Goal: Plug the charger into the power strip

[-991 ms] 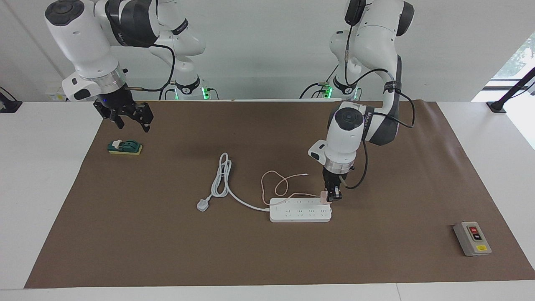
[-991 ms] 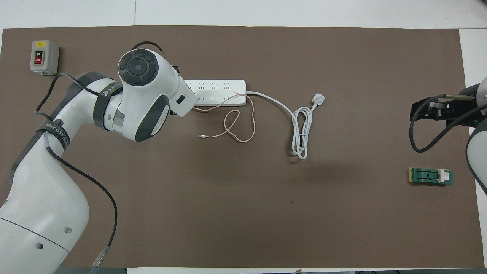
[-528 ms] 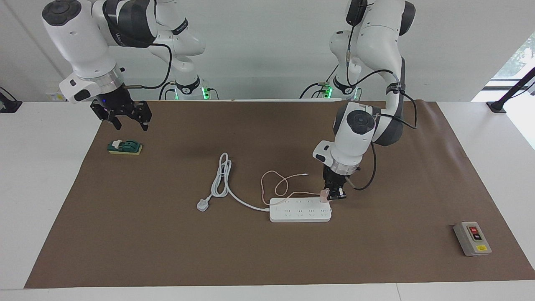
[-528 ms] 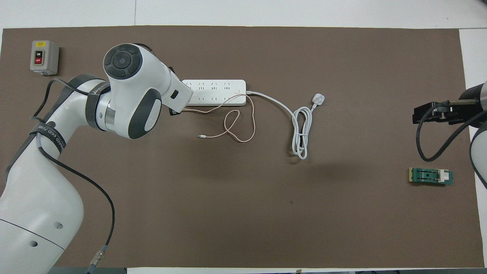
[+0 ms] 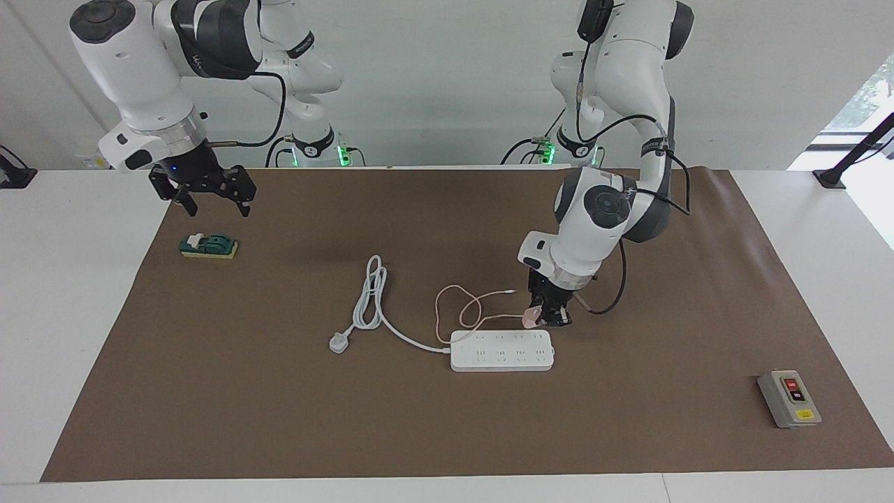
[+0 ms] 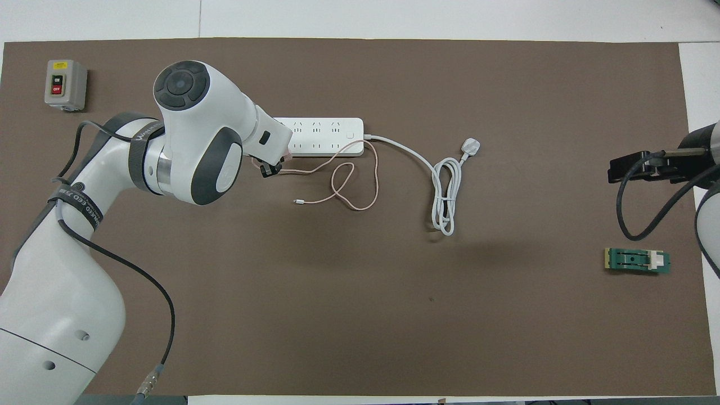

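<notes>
Surface: brown mat (image 5: 279,391) covering a white table (image 5: 70,314), with a pale wall at the robots' end.
Power strip: long white bar (image 5: 501,351) lying flat on the mat near mid-table, somewhat toward the left arm's end; two rows of sockets face up.
Strip cord: thick white cord (image 5: 374,300) leaving the strip's end that faces the right arm's end of the table, looped on the mat and ending in a grey-white three-pin plug (image 5: 339,343).
Charger: small pale pink cube (image 5: 532,316), tilted, raised just over the mat beside the strip's robot-side edge; not seated in any socket.
Charger cable: thin pink cable (image 5: 457,307) curling on the mat on the side of the strip nearer to the robots.
Left gripper: black fingers (image 5: 547,318) pinching the charger, pointing down over the mat at the strip's robot-side corner.
Right gripper: jaws spread and holding nothing (image 5: 209,199), hanging over the mat's corner at the right arm's end; this arm waits.
Green block: small green and yellow part (image 5: 208,246) on the mat, below the right gripper.
Switch box: grey box with red and black buttons (image 5: 789,399), at the left arm's end, farther from the robots than the strip.
</notes>
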`<move>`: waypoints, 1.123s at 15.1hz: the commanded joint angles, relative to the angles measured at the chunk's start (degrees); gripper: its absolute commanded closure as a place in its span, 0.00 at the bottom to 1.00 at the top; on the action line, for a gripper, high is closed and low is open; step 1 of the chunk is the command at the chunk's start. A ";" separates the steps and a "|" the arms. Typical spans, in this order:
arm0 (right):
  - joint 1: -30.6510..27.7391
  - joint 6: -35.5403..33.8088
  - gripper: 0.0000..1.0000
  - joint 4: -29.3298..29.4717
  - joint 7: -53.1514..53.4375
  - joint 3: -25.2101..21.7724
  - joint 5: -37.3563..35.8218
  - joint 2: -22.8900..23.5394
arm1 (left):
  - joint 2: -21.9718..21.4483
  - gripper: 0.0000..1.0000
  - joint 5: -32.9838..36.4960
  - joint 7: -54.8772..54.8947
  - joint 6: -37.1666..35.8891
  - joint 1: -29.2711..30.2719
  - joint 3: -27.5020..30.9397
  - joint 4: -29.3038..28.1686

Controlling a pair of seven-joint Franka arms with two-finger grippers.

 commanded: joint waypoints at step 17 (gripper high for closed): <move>-1.03 0.65 0.00 -1.56 -0.67 0.88 -0.71 -1.29 | 0.59 1.00 3.93 -0.78 6.77 -0.65 0.58 -0.25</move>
